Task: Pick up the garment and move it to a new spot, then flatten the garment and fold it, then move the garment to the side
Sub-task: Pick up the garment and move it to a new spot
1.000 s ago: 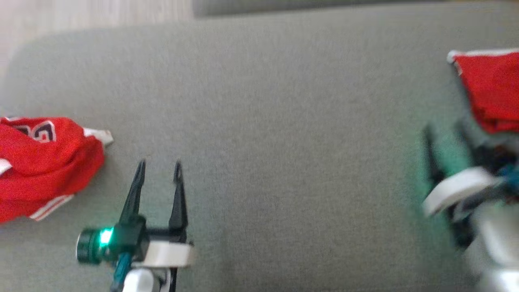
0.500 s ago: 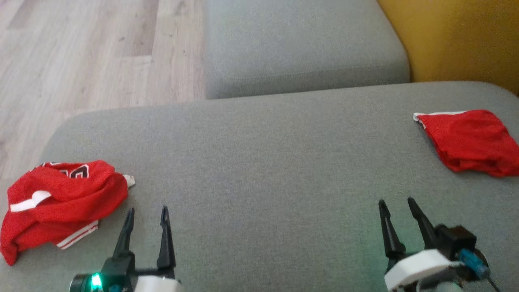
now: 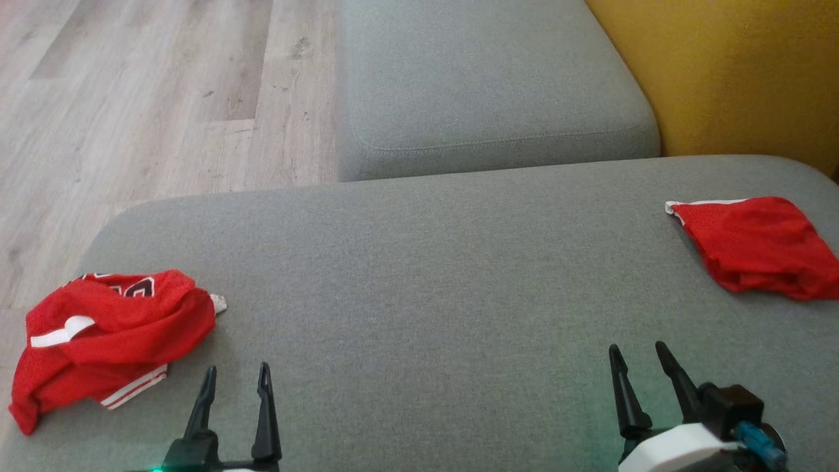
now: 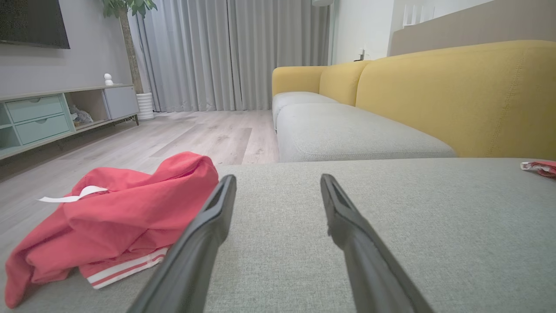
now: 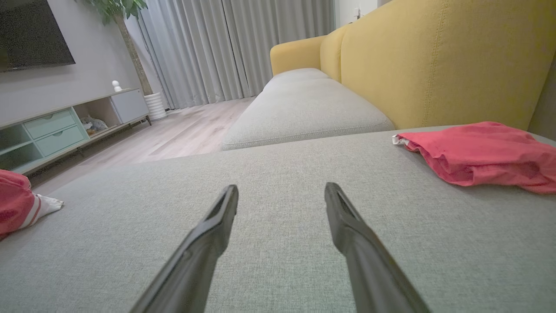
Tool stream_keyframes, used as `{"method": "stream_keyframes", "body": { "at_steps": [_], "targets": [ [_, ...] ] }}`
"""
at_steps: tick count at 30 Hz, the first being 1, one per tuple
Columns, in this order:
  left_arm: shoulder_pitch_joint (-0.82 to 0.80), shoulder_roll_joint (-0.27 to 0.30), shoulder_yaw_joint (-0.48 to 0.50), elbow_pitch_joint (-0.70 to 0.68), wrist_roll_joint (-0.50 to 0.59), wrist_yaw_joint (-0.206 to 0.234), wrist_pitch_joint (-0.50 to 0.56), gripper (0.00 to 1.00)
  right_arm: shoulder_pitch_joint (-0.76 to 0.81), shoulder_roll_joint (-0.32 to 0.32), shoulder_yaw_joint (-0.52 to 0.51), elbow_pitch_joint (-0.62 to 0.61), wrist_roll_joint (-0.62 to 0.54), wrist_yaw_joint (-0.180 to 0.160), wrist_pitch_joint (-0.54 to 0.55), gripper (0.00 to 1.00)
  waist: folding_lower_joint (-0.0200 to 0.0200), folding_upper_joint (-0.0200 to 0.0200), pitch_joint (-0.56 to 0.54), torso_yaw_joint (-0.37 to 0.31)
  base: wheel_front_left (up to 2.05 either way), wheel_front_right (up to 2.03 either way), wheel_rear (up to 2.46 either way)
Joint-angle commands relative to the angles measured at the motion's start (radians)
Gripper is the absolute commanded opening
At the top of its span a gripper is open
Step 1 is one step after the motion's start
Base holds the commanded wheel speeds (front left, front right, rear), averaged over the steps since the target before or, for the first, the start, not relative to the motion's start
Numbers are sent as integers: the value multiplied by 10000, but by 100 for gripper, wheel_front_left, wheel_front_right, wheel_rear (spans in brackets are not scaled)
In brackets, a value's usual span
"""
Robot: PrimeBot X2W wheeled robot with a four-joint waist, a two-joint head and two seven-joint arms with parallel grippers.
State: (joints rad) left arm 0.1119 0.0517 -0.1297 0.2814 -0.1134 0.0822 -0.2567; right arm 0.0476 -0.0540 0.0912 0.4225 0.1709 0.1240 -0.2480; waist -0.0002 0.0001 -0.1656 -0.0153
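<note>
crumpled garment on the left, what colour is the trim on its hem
White with red stripes, on the red crumpled garment; it shows best in the left wrist view.

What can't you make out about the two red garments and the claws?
Crumpled jersey: head view, its print is mostly folded under its own cloth, unreadable.
Same jersey, right wrist view: cut off by the left edge.
Folded garment: head view, right corner cut by the right edge; left wrist view, a sliver at the right edge.
Left claw: head view, base cut by the bottom edge.
</note>
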Motion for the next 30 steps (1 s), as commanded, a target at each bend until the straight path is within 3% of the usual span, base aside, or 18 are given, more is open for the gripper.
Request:
{"method": "stream_keyframes", "body": {
  "at_steps": [1, 9, 15, 23, 30],
  "targets": [
    [-368, -13, 368, -245, 65, -29, -51, 100, -311, 13, 215, -271, -108, 67, -137, 100, 2, -1, -7, 15, 0, 0, 0],
    [-217, -14, 446, -212, 123, -48, -51, 100, -212, 27, 329, -198, -91, 67, -137, 100, 2, -1, -41, 471, 0, 0, 0],
    [-113, -14, 629, -313, 249, -91, -51, 100, -335, 30, 675, -63, 81, 67, -137, 100, 2, -1, -4, 1298, 0, 0, 0],
    [106, 79, 1154, -521, 332, -51, -51, 100, -643, 35, 1093, 13, 365, 67, -137, 100, 2, -1, 109, 2930, 0, 0, 0],
    [76, 274, 1945, -1000, 228, 1, -51, 100, -780, 36, 1123, -12, 364, 67, -137, 100, 2, -1, 418, 3696, 0, 0, 0]
  ]
}}
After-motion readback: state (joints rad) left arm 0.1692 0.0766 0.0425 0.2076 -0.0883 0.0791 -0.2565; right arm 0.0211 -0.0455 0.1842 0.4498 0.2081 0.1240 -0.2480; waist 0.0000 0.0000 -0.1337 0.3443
